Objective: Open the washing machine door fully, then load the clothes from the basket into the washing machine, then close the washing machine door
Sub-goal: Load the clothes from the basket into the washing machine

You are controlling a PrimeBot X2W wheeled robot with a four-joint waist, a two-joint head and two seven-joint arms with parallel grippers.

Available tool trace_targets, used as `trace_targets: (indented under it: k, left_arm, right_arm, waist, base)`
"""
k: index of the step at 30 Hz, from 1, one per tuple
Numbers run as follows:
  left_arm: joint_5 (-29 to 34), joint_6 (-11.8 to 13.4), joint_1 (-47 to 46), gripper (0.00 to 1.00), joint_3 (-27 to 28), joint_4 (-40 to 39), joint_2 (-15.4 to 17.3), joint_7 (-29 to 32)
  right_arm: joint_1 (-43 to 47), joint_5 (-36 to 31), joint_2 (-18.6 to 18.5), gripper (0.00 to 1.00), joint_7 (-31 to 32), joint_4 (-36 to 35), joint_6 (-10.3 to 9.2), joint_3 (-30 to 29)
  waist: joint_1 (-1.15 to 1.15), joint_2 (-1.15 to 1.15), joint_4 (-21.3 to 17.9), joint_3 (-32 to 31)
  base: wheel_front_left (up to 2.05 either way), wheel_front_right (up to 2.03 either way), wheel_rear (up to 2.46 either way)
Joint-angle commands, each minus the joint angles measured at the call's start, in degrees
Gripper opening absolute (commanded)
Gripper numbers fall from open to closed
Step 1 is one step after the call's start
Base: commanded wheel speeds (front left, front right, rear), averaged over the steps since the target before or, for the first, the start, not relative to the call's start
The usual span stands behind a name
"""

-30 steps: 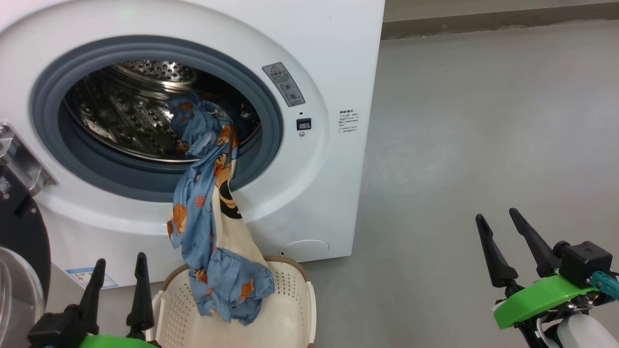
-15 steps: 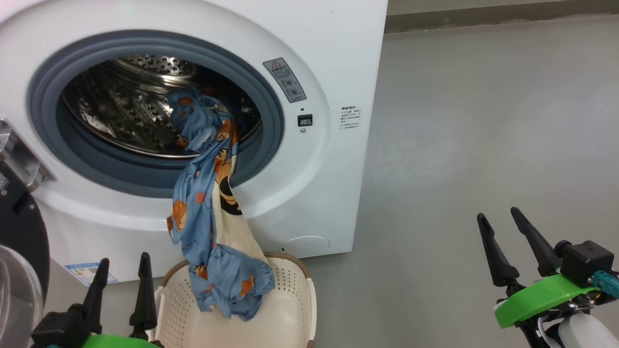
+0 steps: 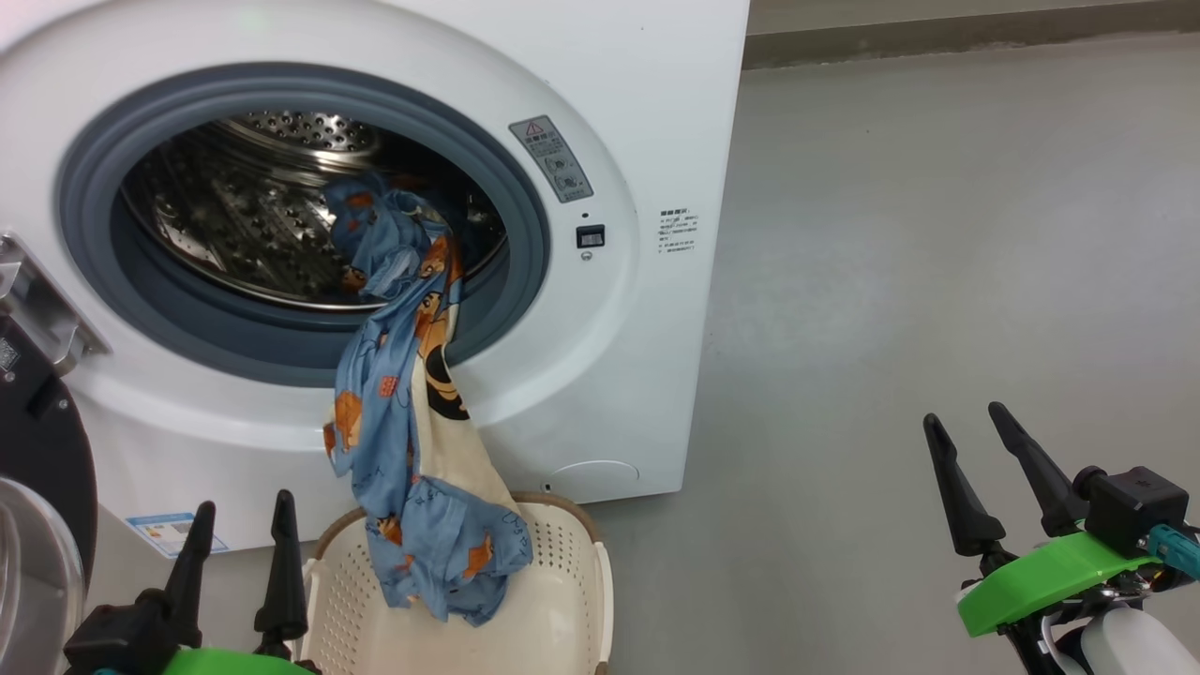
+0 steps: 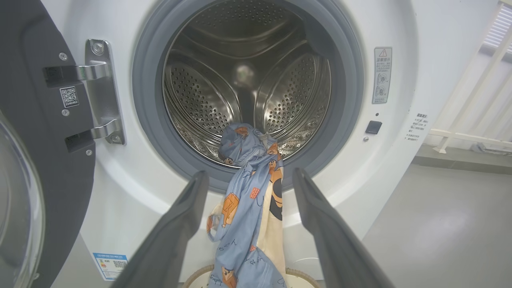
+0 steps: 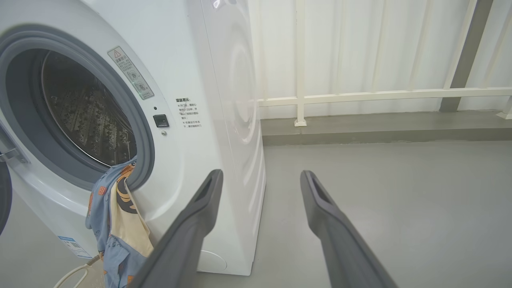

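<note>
The clothes (image 3: 412,412) hang half in and half out of the washing machine (image 3: 647,112). Their upper end is bunched on the lower lip of the drum (image 3: 234,234), and the rest trails over the grey rubber ring (image 3: 525,206) and down the machine's front into the basket (image 3: 562,600), which stands on the floor right before the machine. Both grippers are empty with jaws spread wide: the left gripper (image 3: 240,504) sits below the machine's opening, just beside the basket, and the right gripper (image 3: 963,416) is well off to the machine's right. The likeliest trouble is the weight of the hanging length dragging the bundle back out. Swinging the washing machine door (image 3: 37,469) (now wide open at the machine's left) shut too early would pinch cloth against the ring. A grab at thin, loose fabric might also catch only one layer, or nudge the light basket aside. The floor (image 3: 937,234) around the machine is smooth, bare grey, and a white railing (image 5: 360,96) runs along the wall beyond the machine's right side.
</note>
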Motion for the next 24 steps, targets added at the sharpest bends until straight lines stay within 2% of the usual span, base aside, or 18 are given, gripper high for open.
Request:
trace_targets:
  k: [1, 13, 24]
  left_arm:
    - [-0.39, 0.52, -1.57, 1.00, 1.68, -1.45, 1.20, -0.26]
    - [-1.01, 0.33, -2.82, 1.00, 0.27, 0.73, 1.62, 1.20]
    - [-2.91, -1.08, -8.36, 1.00, -2.91, 10.55, 3.33, 2.13]
  right_arm:
    - [-1.37, 0.41, -0.69, 1.00, -0.46, -1.25, 0.42, 0.81]
    - [-2.00, -0.06, 0.40, 1.00, -0.46, -2.26, 0.42, 0.56]
    - [-4.05, -0.95, 2.78, 1.00, -0.46, -3.60, 0.42, -0.08]
  waist:
    - [0.00, 0.00, -0.05, 0.06]
    - [0.00, 0.00, -0.60, 3.70]
    - [0.00, 0.00, -1.87, 11.46]
  base:
    - [0.00, 0.00, 0.00]
    - [0.00, 0.00, 0.00]
    - [0.00, 0.00, 0.00]
